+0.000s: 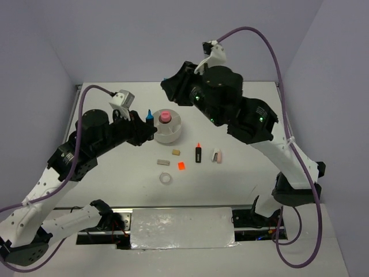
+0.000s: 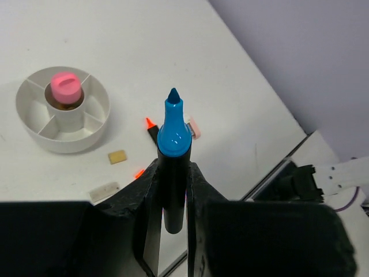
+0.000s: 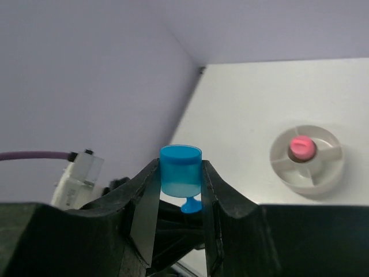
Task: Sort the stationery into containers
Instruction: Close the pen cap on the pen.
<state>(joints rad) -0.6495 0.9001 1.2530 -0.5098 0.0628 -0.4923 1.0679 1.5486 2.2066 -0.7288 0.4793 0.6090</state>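
From above, an uncapped blue marker is being held upright by the closed left gripper, just beside the left rim of the white tub. Bare table is being left open near the front edge.

At the left wrist, the marker's barrel is being clamped between the fingers, and a pink tube is sitting in the tub's middle well.

At the right wrist, a blue cap is being pinched by the right gripper, well apart from the tub.

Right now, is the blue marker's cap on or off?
Off. The blue marker in the left gripper shows its bare pointed tip, and the right gripper holds the blue cap away from it.
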